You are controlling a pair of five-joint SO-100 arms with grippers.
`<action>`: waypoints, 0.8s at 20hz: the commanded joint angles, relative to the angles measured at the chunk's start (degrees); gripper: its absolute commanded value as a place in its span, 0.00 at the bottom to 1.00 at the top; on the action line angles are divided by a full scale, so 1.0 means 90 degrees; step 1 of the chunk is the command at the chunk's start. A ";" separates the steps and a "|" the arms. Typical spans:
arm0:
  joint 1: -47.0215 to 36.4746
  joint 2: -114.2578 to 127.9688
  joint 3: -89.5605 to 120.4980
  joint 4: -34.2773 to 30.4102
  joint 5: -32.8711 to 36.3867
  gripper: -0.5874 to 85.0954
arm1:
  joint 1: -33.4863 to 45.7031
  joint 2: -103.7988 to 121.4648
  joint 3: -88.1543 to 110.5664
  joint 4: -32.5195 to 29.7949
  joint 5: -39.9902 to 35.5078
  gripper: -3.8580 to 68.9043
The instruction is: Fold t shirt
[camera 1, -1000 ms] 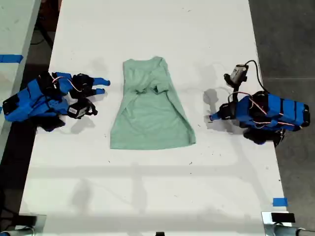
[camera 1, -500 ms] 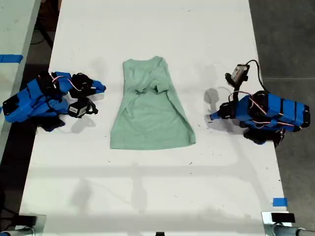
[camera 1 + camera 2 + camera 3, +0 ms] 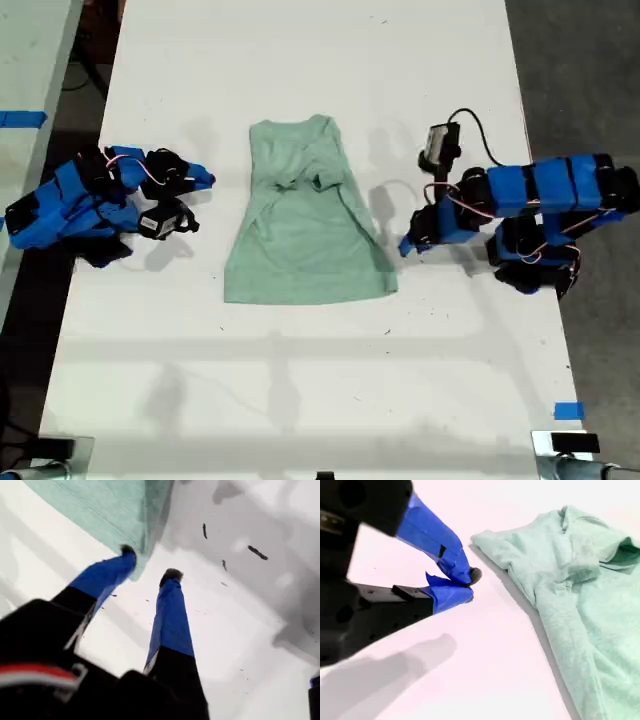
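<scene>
The first claw (image 3: 147, 562) is hanging with its jaws apart, tips right at the t shirt (image 3: 305, 215)'s hem corner, on the exterior view's right. The second claw (image 3: 470, 584) is sitting pinched shut, empty, beside the neck end. One shirt, two arms, mid-bench (image 3: 300, 400). The cloth is looking soft, light and floppy, so pinching corners or the hem edge seems best.

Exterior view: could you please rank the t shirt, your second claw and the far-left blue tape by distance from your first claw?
1. T shirt, hem corner at my first claw.
2. My second claw, beyond the shirt.
3. Blue tape, exterior view's left edge.
</scene>
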 commanded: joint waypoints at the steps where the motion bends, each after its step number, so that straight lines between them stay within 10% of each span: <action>1: -0.0107 0.0039 0.0068 -0.0146 -0.0068 0.01 | 0.0029 -0.1172 -0.1270 -0.0059 -0.0400 0.39; 9: -0.0059 0.0039 0.0068 -0.0146 -0.0068 0.01 | 0.0498 -0.2422 -0.0420 -0.1816 -0.0820 0.34; 16: -0.0049 0.0039 0.0068 -0.0146 -0.0068 0.01 | 0.0537 -0.2988 -0.0566 -0.1631 -0.0713 0.28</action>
